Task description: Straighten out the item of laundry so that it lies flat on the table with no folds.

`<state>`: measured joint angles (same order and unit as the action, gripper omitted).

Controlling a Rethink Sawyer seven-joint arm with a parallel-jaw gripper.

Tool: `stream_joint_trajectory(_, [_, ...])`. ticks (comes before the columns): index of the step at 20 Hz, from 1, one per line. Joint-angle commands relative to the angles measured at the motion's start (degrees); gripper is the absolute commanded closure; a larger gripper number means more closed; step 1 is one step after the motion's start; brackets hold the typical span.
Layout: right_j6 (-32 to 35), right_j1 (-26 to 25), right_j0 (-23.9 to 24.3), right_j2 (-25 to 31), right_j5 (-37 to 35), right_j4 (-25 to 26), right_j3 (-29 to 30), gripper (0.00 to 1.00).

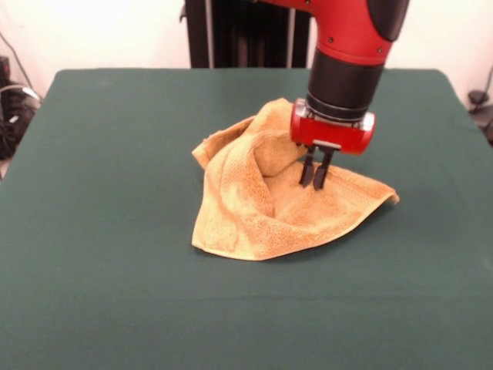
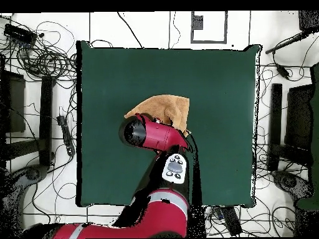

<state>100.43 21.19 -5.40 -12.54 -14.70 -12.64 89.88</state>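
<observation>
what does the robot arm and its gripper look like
The arm is glossy red with black joint sections, round in cross-section. Its black cylindrical wrist ends in a red rounded block with silver ends. The gripper has two thin black fingers. From overhead, a white panel with dark buttons sits on the arm.

Towel [image 1: 262, 208] is a plain orange-tan terry, table [image 1: 115, 231] is solid dark green felt, arm [image 1: 350, 46] is red and black.
</observation>
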Motion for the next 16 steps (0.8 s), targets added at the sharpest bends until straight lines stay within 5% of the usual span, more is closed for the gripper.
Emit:
stream_joint_trajectory(1, [12.9, -4.1, -1.4, 3.7, -2.6, -3.0, 0.1, 1.00])
stream_joint_trajectory(16, [12.6, -3.9, -0.9, 4.1, -3.1, -3.0, 0.2, 1.00])
